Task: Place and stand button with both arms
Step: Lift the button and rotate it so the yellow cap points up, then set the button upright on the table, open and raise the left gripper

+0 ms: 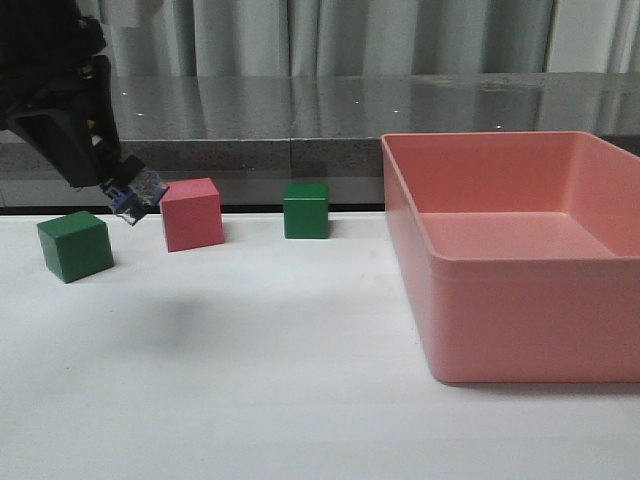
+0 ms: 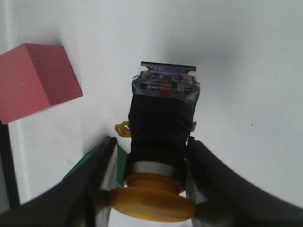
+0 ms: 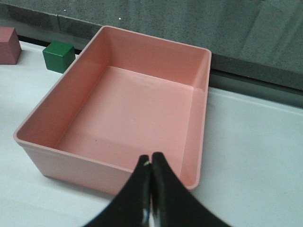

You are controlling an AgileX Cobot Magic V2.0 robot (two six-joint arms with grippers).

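The button hangs above the white table, its yellow-orange cap pinched between the fingers of my left gripper, which is shut on it. Its black collar and blue-grey contact block point away from the wrist. In the front view my left gripper is at the far left, above the table, with the button's blue-grey end sticking out between the green cube and the pink cube. My right gripper is shut on nothing, near the pink tub's near rim; it is out of the front view.
A pink cube, a green cube at the left and another green cube stand on the white table. A large pink tub fills the right side. A dark stone ledge runs along the back.
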